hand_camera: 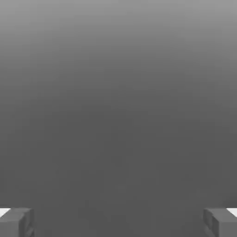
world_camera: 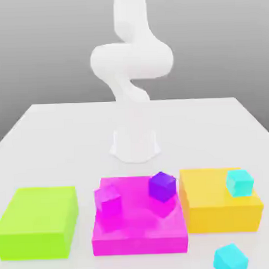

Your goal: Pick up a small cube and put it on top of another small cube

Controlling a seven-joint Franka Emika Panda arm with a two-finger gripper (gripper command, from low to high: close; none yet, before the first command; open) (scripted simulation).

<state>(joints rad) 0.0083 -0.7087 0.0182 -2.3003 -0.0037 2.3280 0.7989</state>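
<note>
Gripping opposite side faces suits the small purple cube [world_camera: 162, 186], likely light and rigid; the jaws stand apart, empty

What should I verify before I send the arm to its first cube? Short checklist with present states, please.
1. Gripper open: ok.
2. Gripper free of any cube: ok.
3. Purple cube with nothing on top: ok.
4. Cyan cube on the orange block with nothing on top: ok.
5. One small cube stacked on another: not ok.
6. Which cube to pick, which to stack on: cannot tell.
</note>
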